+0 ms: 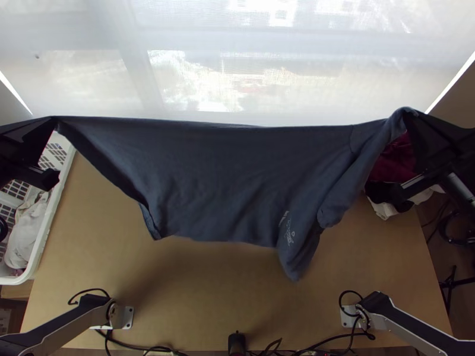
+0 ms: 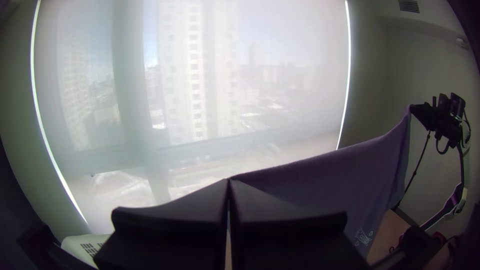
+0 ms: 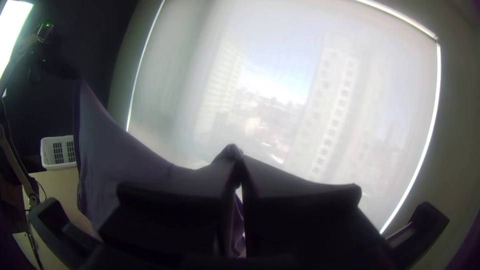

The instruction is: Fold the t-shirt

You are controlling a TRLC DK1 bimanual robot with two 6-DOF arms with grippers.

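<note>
A blue t-shirt (image 1: 219,178) hangs above the worktop (image 1: 208,296), one upper end clamped in the left pincer (image 1: 52,122) at ten o'clock, the other in the right pincer (image 1: 409,116) at two, fabric draping toward six.

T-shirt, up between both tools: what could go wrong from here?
The left tool seems to pinch just the edge of the t-shirt, so pulling might slip it free. It hangs bunched toward the right tool, so it may land creased. Lowered there, it could catch the dark red cloth.
</note>
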